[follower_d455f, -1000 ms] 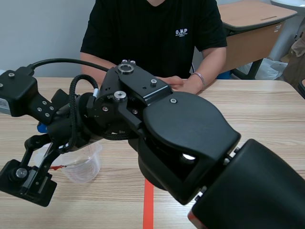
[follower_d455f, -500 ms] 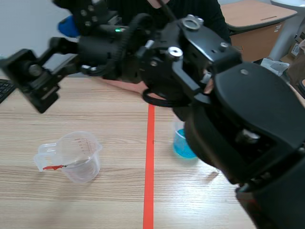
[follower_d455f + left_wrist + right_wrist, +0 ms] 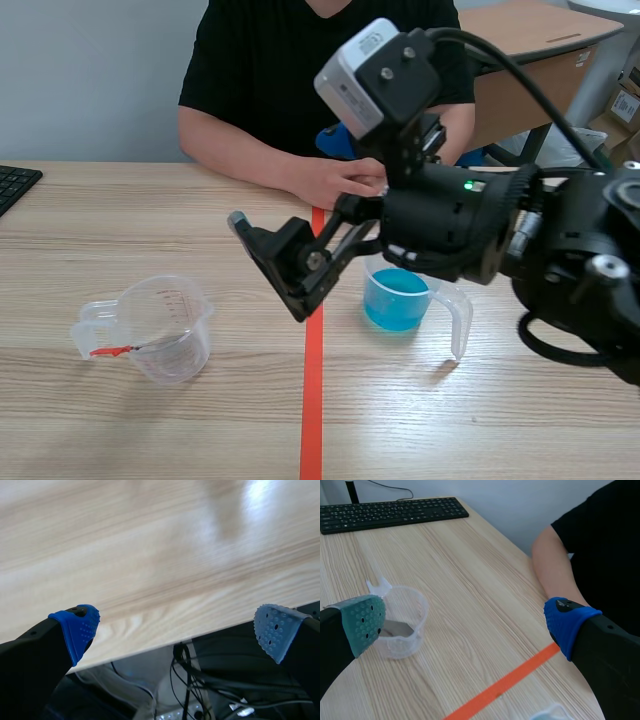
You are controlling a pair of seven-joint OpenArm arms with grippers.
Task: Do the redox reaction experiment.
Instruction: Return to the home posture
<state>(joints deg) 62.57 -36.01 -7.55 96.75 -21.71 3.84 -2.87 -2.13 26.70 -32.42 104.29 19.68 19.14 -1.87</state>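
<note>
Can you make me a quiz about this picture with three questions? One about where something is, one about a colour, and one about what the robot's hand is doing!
1. Where does the clear cup stand?
A. left of the orange-red line
B. right of it
C. on top of it

2. What colour is the liquid in the other cup?
A. red
B. blue
C. yellow

3. How is the right gripper?
A. open, holding nothing
B. shut on a cup
C. shut on a spoon

Answers:
1 A: the scene view shows it well to the left of the line.
2 B: the liquid is bright blue.
3 A: its fingers stand wide apart with only table between them.
</note>
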